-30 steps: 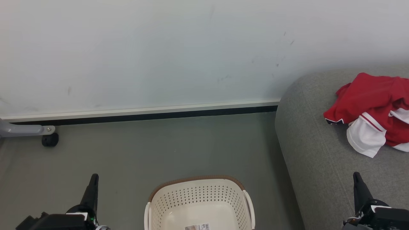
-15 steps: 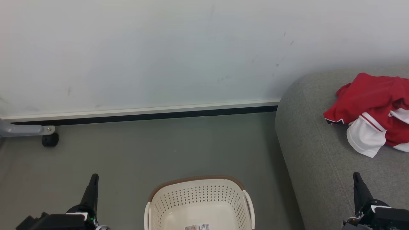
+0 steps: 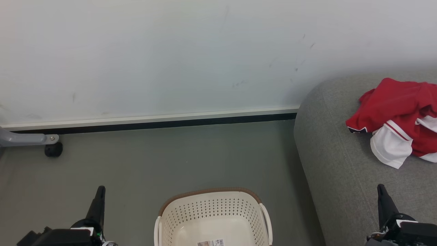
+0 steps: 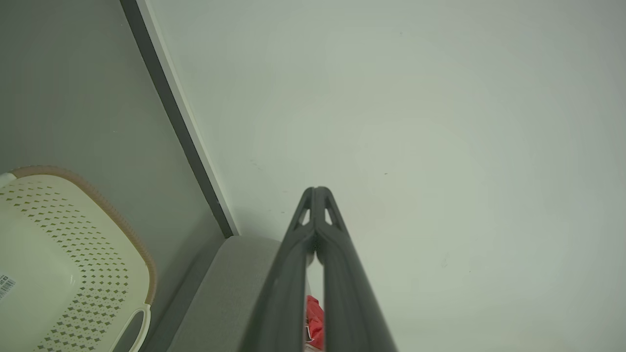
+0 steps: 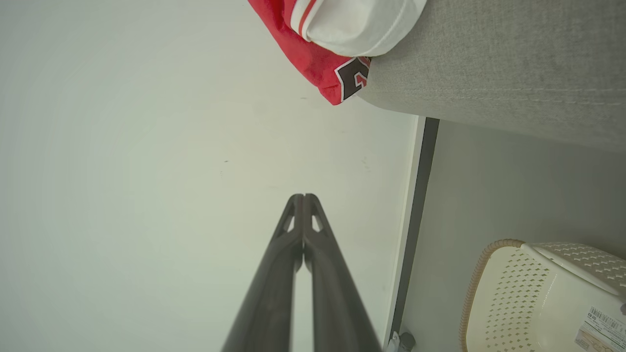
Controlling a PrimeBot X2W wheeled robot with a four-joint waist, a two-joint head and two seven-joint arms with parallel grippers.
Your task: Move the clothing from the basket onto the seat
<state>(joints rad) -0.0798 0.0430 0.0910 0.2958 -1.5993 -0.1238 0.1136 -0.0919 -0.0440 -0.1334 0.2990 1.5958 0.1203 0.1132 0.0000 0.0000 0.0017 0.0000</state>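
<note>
The cream perforated basket (image 3: 211, 212) with its brown rim stands on the floor at the bottom centre, holding only a barcode label (image 3: 211, 243). Red jerseys with white striped panels (image 3: 396, 119) lie bunched on the grey sofa (image 3: 334, 160) at the right. My left gripper (image 3: 100, 190) rests shut at the lower left, over bare floor left of the basket. My right gripper (image 3: 381, 189) rests shut at the lower right, over the sofa's front part, below the jerseys. The wrist views show the left gripper (image 4: 317, 191) and the right gripper (image 5: 303, 198) with fingertips pressed together and nothing between them.
A pale wall with a white and black skirting (image 3: 153, 121) runs behind the grey floor (image 3: 153, 164). A grey metal leg on a black caster (image 3: 53, 149) stands at the far left by the wall.
</note>
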